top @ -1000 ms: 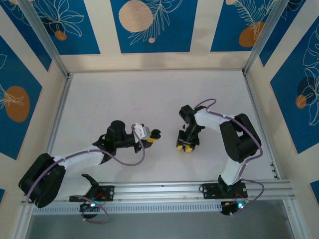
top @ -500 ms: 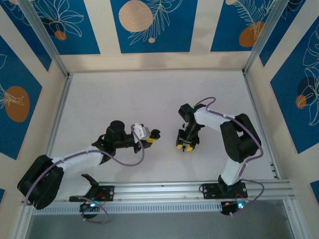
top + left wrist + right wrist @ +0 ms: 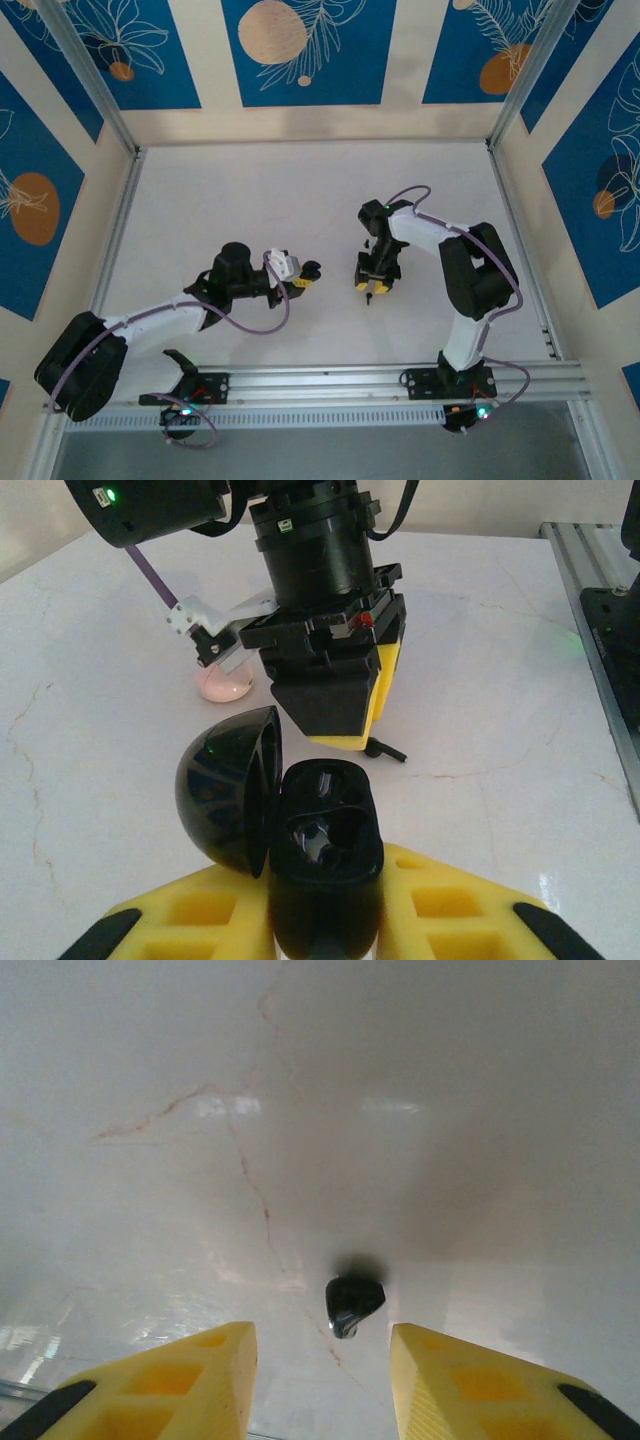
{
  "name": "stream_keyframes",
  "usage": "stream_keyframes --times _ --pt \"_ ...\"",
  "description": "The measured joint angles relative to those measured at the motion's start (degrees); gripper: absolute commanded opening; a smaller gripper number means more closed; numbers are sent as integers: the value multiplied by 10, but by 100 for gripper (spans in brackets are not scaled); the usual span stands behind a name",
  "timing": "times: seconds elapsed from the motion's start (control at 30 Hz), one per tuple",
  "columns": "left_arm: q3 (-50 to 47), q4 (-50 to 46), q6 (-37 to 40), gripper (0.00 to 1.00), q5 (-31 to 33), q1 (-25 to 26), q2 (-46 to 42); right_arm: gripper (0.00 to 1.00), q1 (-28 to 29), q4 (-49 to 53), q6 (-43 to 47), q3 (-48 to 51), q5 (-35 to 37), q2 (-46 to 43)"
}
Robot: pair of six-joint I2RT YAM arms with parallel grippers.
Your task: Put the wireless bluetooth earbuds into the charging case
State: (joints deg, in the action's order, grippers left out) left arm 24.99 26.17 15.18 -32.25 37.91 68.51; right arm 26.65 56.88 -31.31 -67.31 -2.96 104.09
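Observation:
My left gripper (image 3: 325, 900) is shut on the black charging case (image 3: 328, 825). The case's lid (image 3: 228, 788) hangs open to the left and its wells face up. From above, that gripper (image 3: 303, 278) and the case (image 3: 312, 268) sit left of centre. A black earbud (image 3: 353, 1305) lies on the table just ahead of the gap between my right gripper's (image 3: 320, 1380) yellow fingers (image 3: 195, 1375). Those jaws are open and touch nothing. In the left wrist view the right gripper (image 3: 345, 735) points down beside that earbud (image 3: 385, 750).
A small pale pink piece (image 3: 224, 683) lies on the white marble table (image 3: 300, 200) behind the right arm; I cannot tell whether it is a bud. An aluminium rail (image 3: 400, 380) runs along the near edge. Patterned walls (image 3: 300, 50) enclose the table.
The right gripper has shifted slightly away from the near edge, staying over the black earbud. The left arm and the case have not moved.

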Motion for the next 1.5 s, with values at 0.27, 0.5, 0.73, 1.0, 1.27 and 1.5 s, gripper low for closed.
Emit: stream_keyframes --times 0.27,0.5,0.73,1.0,1.27,1.5 --pt "0 -5 0 24 4 0 -2 39 6 0 11 -1 5 23" --pt "0 -5 0 25 4 0 -2 35 8 -1 16 -1 11 35" --pt "0 -7 0 25 5 0 -2 34 8 -3 16 -1 11 39" --pt "0 -14 0 25 5 0 -6 34 10 -3 15 0 13 39" --pt "0 -16 0 25 8 0 -7 24 14 -2 10 3 28 37" --pt "0 -18 0 24 9 0 -10 20 18 -10 4 19 30 20"
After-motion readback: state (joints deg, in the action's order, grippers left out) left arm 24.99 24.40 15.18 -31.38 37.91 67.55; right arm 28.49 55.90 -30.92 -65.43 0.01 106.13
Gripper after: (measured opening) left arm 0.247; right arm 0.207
